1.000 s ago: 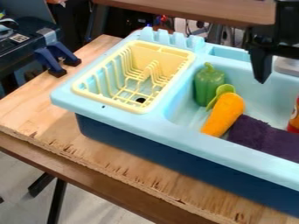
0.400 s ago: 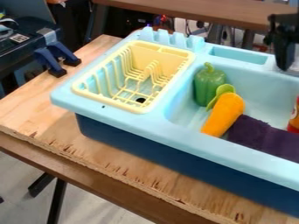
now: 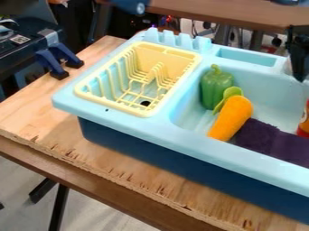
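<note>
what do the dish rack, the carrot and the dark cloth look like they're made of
The dish rack looks like smooth molded yellow plastic, its thin prongs and rim seemingly one piece. The carrot seems to be plastic too, with a smooth, even orange surface, though painted foam or wood can't be ruled out. The dark cloth looks like soft, matte fabric, perhaps terry, as it lies in loose folds.
</note>
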